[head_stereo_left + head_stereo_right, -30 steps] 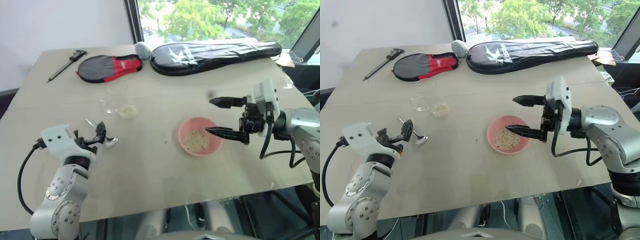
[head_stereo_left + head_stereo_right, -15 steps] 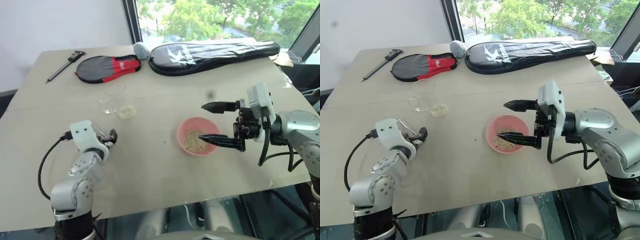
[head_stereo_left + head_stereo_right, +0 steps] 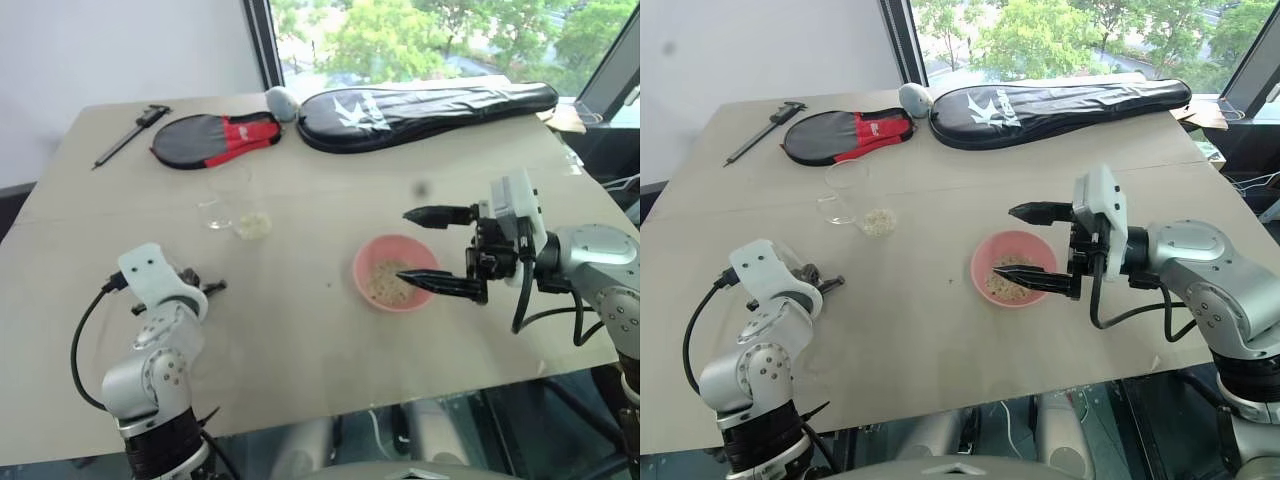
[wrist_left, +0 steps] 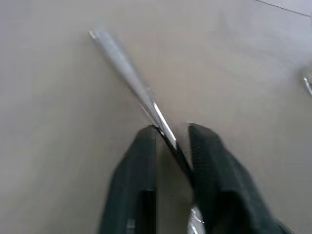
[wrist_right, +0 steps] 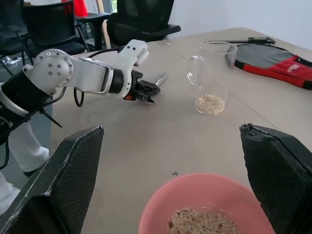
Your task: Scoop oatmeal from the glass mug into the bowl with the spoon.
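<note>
Oatmeal (image 3: 1012, 285) lies as a pale heap in the pink bowl (image 3: 990, 262), which sits right of centre on the tan desk (image 3: 940, 340). More flakes rest at the bottom of the glass mug (image 5: 212, 78), standing upright farther back and to the left, and apart from the bowl. The spoon (image 4: 131, 80) lies on the desk at the near left, its silver handle running between the black fingers (image 4: 139, 170) of the left claw (image 4: 171, 139), which is still partly open around it low over the desk. The right claw (image 3: 1025, 242) hangs with its fingers spread wide and nothing between them, pointing left; one finger reaches over the bowl's right rim, the other sits farther back above the desk. Along the far edge lie a long black racket case (image 3: 1060, 100), a smaller black and red paddle cover (image 3: 845, 133) to its left, a grey ball-like object (image 3: 912, 96) between them, and a dark caliper (image 3: 760, 130) at the far left corner.
</note>
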